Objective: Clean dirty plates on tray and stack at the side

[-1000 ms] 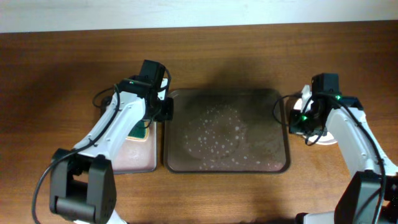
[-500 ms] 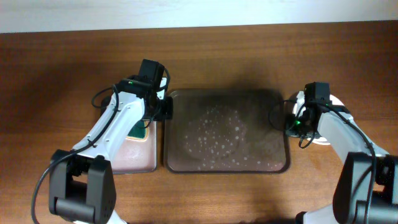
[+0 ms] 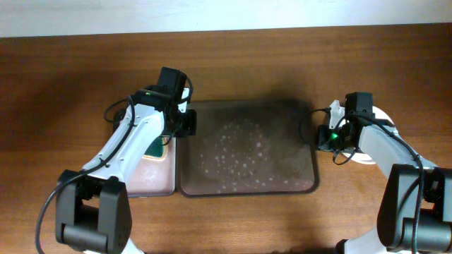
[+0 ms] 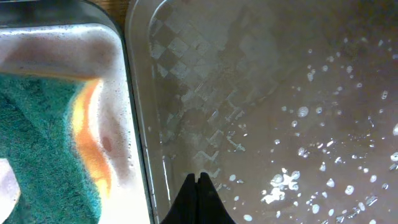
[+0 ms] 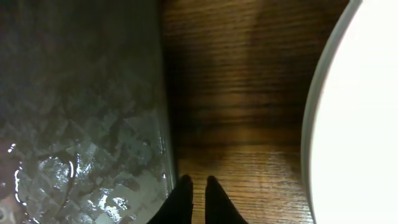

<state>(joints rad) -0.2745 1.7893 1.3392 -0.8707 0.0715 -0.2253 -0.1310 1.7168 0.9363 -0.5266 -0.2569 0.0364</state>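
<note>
The dark metal tray (image 3: 247,190) lies mid-table, holding soapy water and bubbles; I see no plate on it. It also shows in the left wrist view (image 4: 261,74) and the right wrist view (image 5: 81,93). A white plate (image 3: 366,156) sits on the table to its right, partly under my right arm, and shows at the right edge of the right wrist view (image 5: 354,124). My left gripper (image 3: 185,125) is shut and empty just inside the tray's left rim (image 4: 198,180). My right gripper (image 3: 321,137) is empty and just opening over bare wood against the tray's right rim (image 5: 196,183).
A small pale tray (image 3: 152,180) to the left of the big tray holds a green and orange sponge (image 3: 154,149), which also shows in the left wrist view (image 4: 43,143). Bare wooden table lies between the big tray and the white plate (image 5: 236,93).
The tray has slid to the left, up against the sponge tray. My right gripper moved left with the tray's right rim. My left arm has hardly moved.
</note>
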